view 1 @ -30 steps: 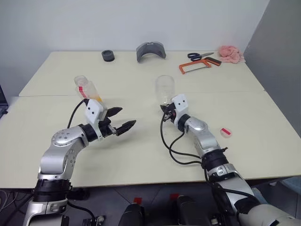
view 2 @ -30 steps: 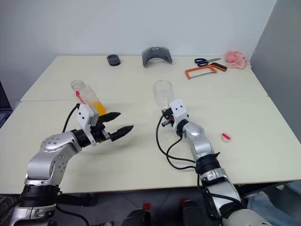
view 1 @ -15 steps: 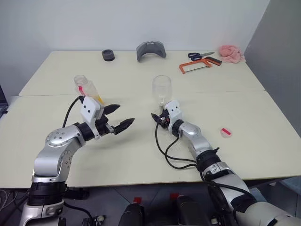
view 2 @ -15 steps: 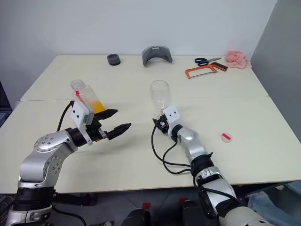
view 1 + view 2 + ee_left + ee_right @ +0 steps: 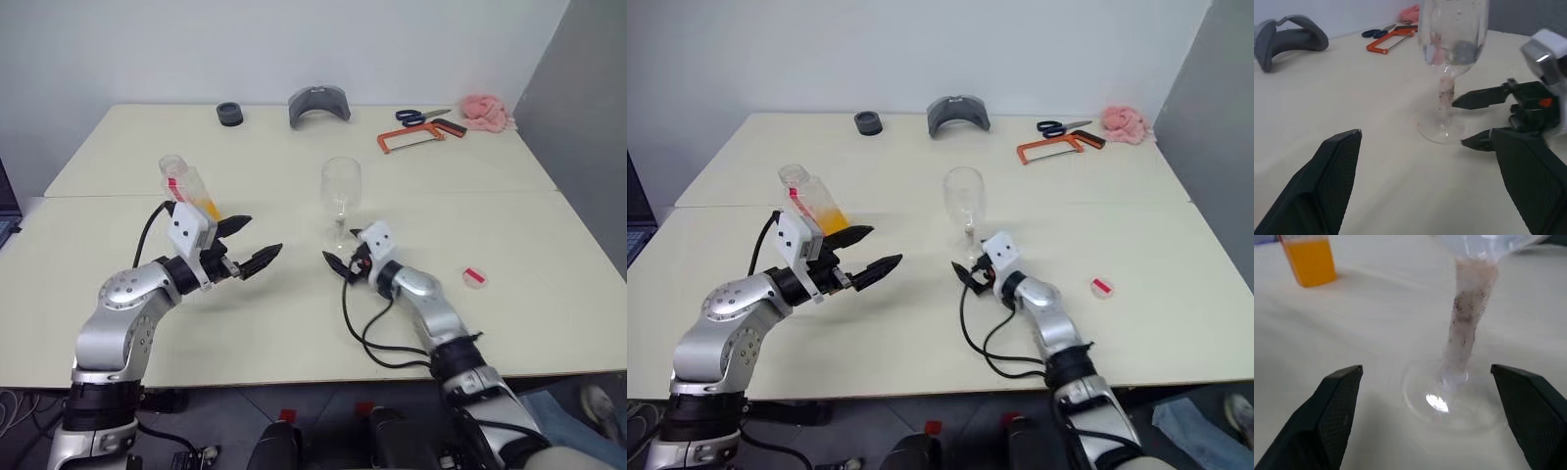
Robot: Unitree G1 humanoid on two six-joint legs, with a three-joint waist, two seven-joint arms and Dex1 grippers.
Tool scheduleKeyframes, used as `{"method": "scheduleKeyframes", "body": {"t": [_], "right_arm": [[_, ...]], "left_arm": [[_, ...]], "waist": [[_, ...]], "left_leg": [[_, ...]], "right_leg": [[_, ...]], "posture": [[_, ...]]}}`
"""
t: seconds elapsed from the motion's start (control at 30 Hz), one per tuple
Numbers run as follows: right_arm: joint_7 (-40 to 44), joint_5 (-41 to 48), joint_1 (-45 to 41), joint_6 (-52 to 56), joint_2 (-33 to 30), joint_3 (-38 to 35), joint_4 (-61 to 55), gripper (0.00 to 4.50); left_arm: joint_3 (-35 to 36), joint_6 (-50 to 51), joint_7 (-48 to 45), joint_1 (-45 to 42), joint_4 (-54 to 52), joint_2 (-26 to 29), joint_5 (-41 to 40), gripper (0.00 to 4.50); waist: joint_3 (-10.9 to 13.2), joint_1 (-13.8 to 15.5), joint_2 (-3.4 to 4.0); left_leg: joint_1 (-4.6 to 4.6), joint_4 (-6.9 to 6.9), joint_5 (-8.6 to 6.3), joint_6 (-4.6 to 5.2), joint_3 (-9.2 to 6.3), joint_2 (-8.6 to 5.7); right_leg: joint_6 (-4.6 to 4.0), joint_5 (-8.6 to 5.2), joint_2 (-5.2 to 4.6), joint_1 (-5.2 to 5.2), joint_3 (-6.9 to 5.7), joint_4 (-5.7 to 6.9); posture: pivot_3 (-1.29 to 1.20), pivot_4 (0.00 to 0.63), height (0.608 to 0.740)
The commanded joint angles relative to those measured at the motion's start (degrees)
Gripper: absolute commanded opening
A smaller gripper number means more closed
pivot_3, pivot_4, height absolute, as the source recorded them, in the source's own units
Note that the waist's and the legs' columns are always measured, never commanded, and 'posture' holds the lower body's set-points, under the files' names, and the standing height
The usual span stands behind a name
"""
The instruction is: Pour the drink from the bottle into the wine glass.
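Wine glass (image 5: 341,201) upright on table, right gripper (image 5: 338,261) open at its 6 o'clock. Left gripper (image 5: 253,242) open; next: grasp bottle (image 5: 188,189) at 9 o'clock.

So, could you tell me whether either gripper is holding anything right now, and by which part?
Nothing is held. The right gripper is open near the foot of the wine glass, which stands on its own; the left gripper is open and empty.

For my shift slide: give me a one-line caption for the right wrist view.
Right gripper, jaws open, faces the empty wine glass standing on the table; orange drink behind.
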Motion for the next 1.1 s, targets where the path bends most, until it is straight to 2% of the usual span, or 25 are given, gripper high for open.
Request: {"method": "scheduleKeyframes", "body": {"t": [0.03,0.17,0.33,0.4,0.7,1.1], "right_arm": [[3.1,0.5,4.0,4.9,-4.0,1.3,-13.2,4.47],[4.6,1.4,10.8,9.3,-9.0,1.7,-25.3,4.47],[4.7,4.2,14.7,12.0,-10.4,1.1,-34.8,4.47],[5.4,6.4,15.3,14.7,-10.8,1.0,-38.1,4.47],[5.6,13.9,15.3,26.5,-11.9,1.3,-46.7,4.47],[2.3,16.9,12.7,34.6,-12.1,2.0,-51.5,4.47]], "left_arm": [[1.2,-2.9,3.5,4.1,-1.3,-1.5,2.4,4.50],[2.3,-7.6,11.0,8.9,1.3,-5.7,6.6,4.50],[5.3,-13.7,20.6,9.7,5.7,-9.7,11.0,4.50],[7.2,-14.3,23.1,8.7,7.4,-10.8,10.4,4.50],[9.7,-13.8,21.3,1.2,14.9,-7.2,8.3,4.50],[9.0,-15.6,17.4,-9.4,26.1,-2.9,8.9,4.50]], "waist": [[0.0,0.0,0.01],[0.0,0.3,0.01],[0.0,1.2,0.00],[0.0,1.3,-0.01],[0.0,2.1,-0.04],[0.0,2.1,-0.07]], "left_leg": [[-0.02,0.00,0.00,0.00,0.01,0.01],[-0.02,0.01,0.00,0.01,-0.02,0.04],[-0.01,0.07,0.00,0.01,-0.07,0.07],[-0.01,0.07,0.00,0.00,-0.06,0.05],[-0.03,0.10,0.00,0.00,-0.09,-0.03],[-0.06,0.10,0.01,-0.01,-0.09,-0.02]], "right_leg": [[0.00,0.00,0.00,-0.01,0.01,-0.02],[0.01,-0.01,0.01,0.00,-0.02,-0.03],[0.02,-0.01,0.05,0.02,-0.08,-0.02],[0.02,-0.01,0.04,0.04,-0.08,-0.02],[0.02,-0.01,0.07,0.08,-0.14,-0.04],[0.02,-0.01,0.22,0.06,-0.18,-0.05]], "posture": [[0.00,0.150,0.740],[0.00,0.150,0.740],[0.00,0.150,0.740],[0.00,0.150,0.740],[0.00,0.150,0.740],[0.00,0.150,0.740]]}}
